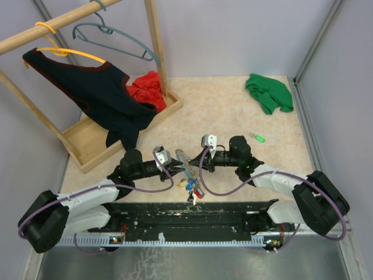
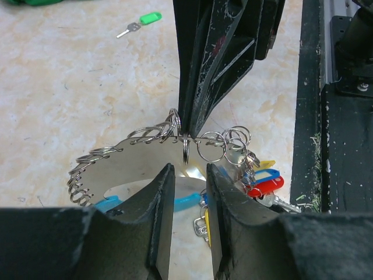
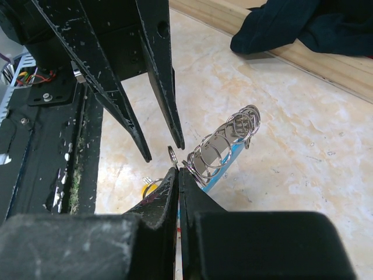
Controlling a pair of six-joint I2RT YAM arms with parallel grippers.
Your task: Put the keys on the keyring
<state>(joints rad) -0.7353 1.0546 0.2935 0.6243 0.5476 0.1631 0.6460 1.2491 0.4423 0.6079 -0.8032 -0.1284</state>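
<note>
- Right pincer [image 3: 178,172] clenched on the keyring [image 3: 224,140], centre, near edge.
- Left pincer [image 2: 187,175] released, jaws parted just beside it; contact unclear.
- Green key [image 1: 257,138] lies far right on the surface [image 1: 233,111].
- Hanging tags [image 2: 265,181] bunch together, hiding detail.

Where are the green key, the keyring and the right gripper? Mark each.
green key [image 2: 150,18]: left wrist view, green plastic head.
keyring [image 2: 104,153]: left wrist view, silvery coiled rings.
right gripper [image 3: 177,171]: right wrist view, between its shut fingertips.

The left arm [image 1: 87,201] and right arm [image 1: 280,182] have white links with black joints. Purple cables [image 1: 213,191] loop behind the black, wedge-shaped fingers [image 2: 157,224], which carry pale scuffs and scratches.
</note>
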